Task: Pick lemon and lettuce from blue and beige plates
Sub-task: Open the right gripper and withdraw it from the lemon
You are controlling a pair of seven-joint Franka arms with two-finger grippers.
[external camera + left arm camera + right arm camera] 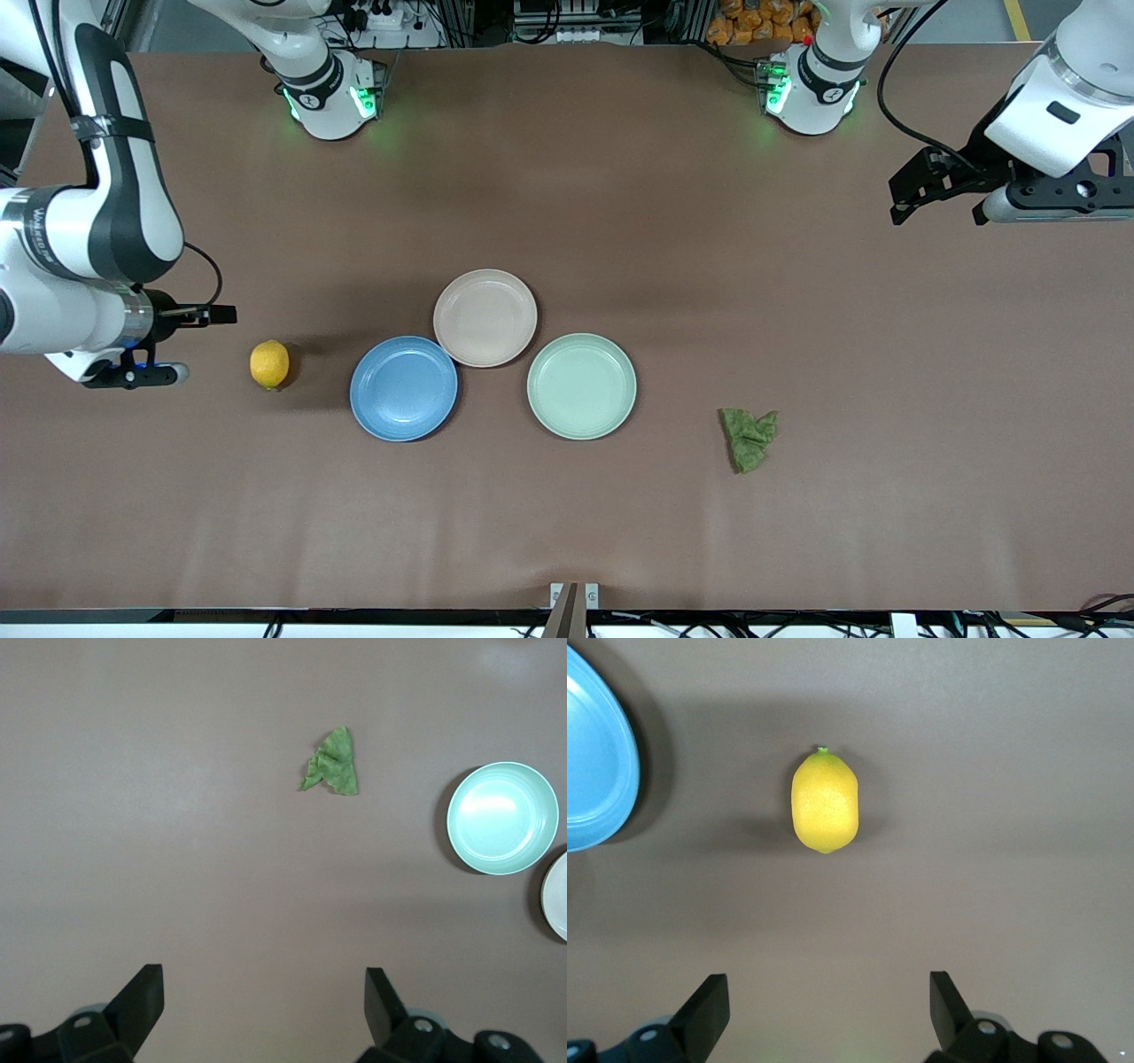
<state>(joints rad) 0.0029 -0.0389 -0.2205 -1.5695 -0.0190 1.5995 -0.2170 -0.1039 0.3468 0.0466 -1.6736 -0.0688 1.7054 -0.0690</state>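
Observation:
The lemon [269, 364] lies on the bare table beside the blue plate [403, 388], toward the right arm's end; it also shows in the right wrist view [825, 801]. The lettuce [749, 438] lies on the bare table toward the left arm's end and shows in the left wrist view [333, 764]. The blue plate and the beige plate [485, 317] hold nothing. My right gripper [190, 344] is open and empty, up in the air beside the lemon [828, 997]. My left gripper [939, 211] is open and empty, high over the table's left-arm end [264, 992].
A pale mint-green plate [581, 385], also holding nothing, stands beside the blue and beige plates, between them and the lettuce. It shows in the left wrist view [502, 818], with the beige plate's rim [558, 896] at the edge. The blue plate's rim [598, 762] shows in the right wrist view.

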